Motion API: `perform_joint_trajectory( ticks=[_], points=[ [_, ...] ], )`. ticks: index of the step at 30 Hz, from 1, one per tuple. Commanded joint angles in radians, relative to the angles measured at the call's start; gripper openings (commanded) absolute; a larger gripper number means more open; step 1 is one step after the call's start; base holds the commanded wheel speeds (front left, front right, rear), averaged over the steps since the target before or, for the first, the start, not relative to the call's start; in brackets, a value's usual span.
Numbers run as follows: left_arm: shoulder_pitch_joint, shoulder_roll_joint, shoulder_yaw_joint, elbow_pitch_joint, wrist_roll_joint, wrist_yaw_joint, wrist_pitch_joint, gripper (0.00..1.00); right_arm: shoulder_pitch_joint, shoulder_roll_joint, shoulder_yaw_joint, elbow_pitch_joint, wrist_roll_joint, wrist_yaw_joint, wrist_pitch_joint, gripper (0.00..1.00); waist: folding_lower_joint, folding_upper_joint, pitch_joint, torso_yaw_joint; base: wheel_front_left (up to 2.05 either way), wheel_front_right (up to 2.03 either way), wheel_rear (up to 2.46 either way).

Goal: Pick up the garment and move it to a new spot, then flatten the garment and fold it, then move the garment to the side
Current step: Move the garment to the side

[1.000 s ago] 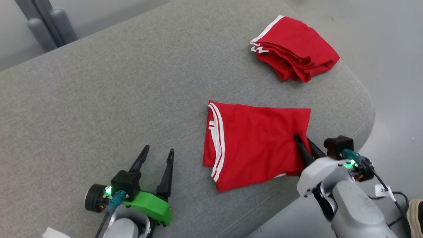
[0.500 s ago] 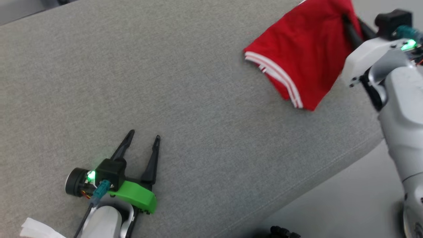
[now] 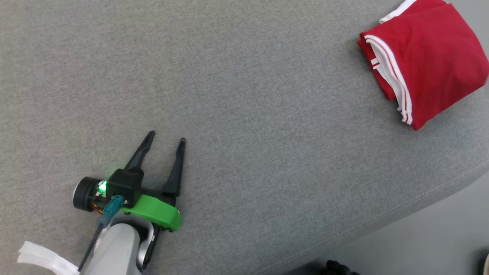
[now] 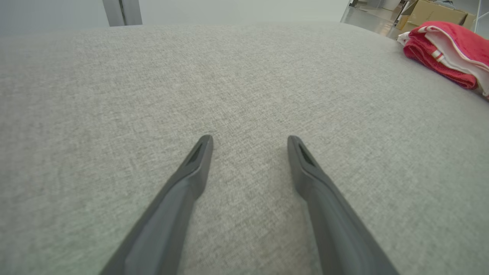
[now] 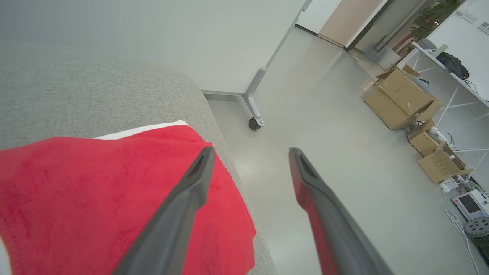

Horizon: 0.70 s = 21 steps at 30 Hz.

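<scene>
Bright, even light w/ faint soft shadow under left gripper (image 3: 167, 136). Wrist views bow at edges; near fingers (image 4: 183, 198) slightly soft.

I can read no lettering, number or label anywhere. The folded red jersey garment (image 3: 439, 57) turns only plain cloth and white striped trim towards me, and any print on the brown cardboard boxes (image 5: 405, 97) is too small to make out.

Overhead head view, low wrist views, garment (image 3: 439, 49) in all.
</scene>
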Motion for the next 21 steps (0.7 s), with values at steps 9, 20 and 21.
perform_joint_trajectory(
  ticks=[9,20,21],
  points=[
    [0.05,-0.014,0.1,0.023,0.005,0.005,0.01,1.0,0.091,0.202,0.052,-0.108,0.001,-0.002,-0.152,1.0,0.0,-0.0001,-0.095,0.033,0.0,0.0,0.0],
    [0.108,-0.061,0.23,0.027,0.029,0.01,0.009,1.0,0.303,0.278,0.292,-0.274,0.229,-0.002,-0.157,1.0,0.0,-0.0001,-0.22,0.132,0.0,0.0,0.0],
    [0.113,-0.065,0.237,0.029,0.03,0.01,0.009,1.0,0.325,0.279,0.309,-0.28,0.248,-0.002,-0.157,1.0,0.0,-0.0001,-0.23,0.144,0.0,0.0,0.0]
  ],
)
